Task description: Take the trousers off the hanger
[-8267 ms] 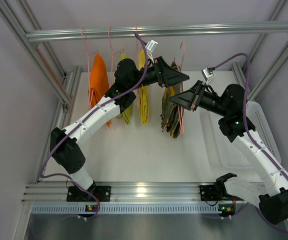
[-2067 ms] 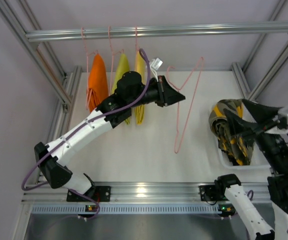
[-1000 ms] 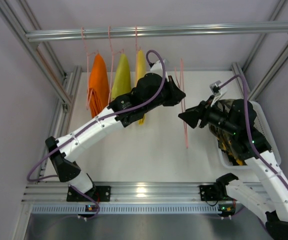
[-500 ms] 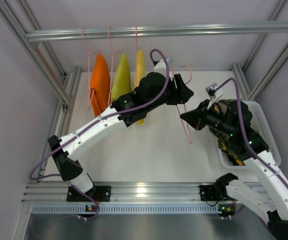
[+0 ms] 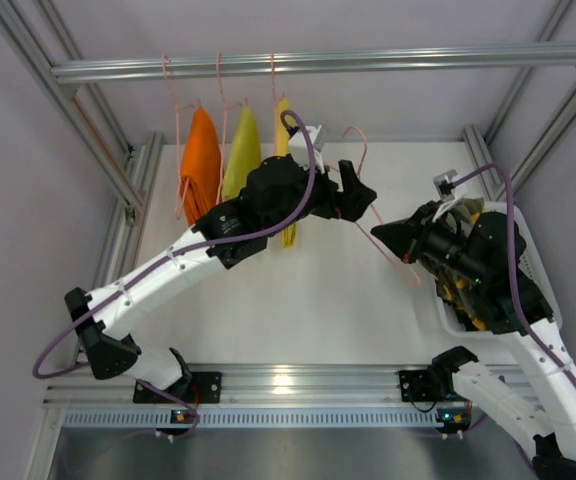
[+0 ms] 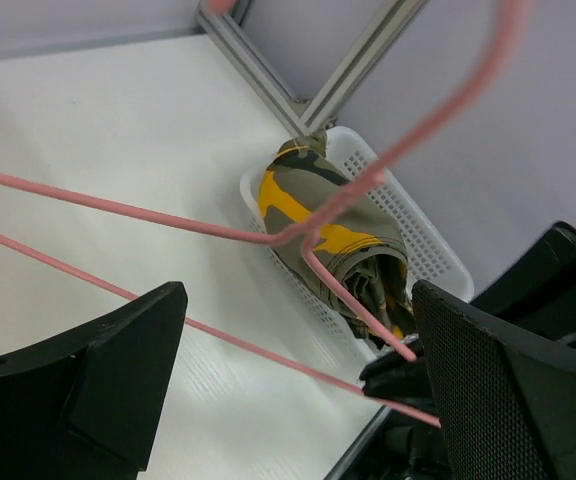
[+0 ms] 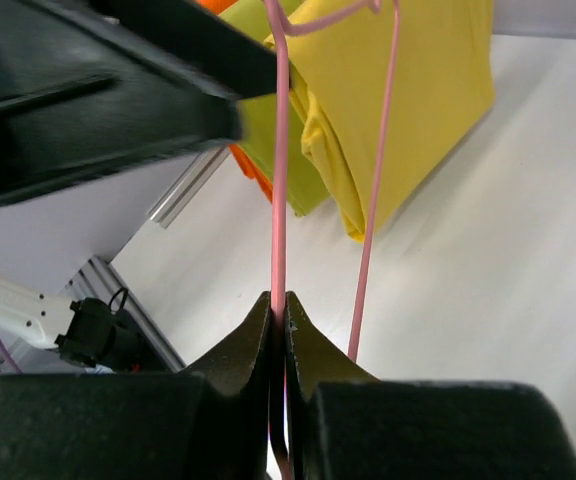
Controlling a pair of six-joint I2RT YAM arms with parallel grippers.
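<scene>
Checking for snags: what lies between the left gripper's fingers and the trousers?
The hanger: in the left wrist view its pink wire crosses between the open left fingers and the trousers, which lie in the white basket.

Our left gripper (image 6: 298,300) stands with its two black fingers spread wide, nothing clamped between them. The pale-pink hanger (image 6: 288,238) crosses the gap just ahead of the fingertips, its wires slanting from the left finger's side toward the right; we cannot tell whether it touches either finger. Farther ahead, the camouflage trousers (image 6: 353,245) lie rolled in a white basket (image 6: 430,250) on the table (image 6: 118,110). Close beside the right finger, one wire runs into the black right gripper (image 6: 403,365).
</scene>
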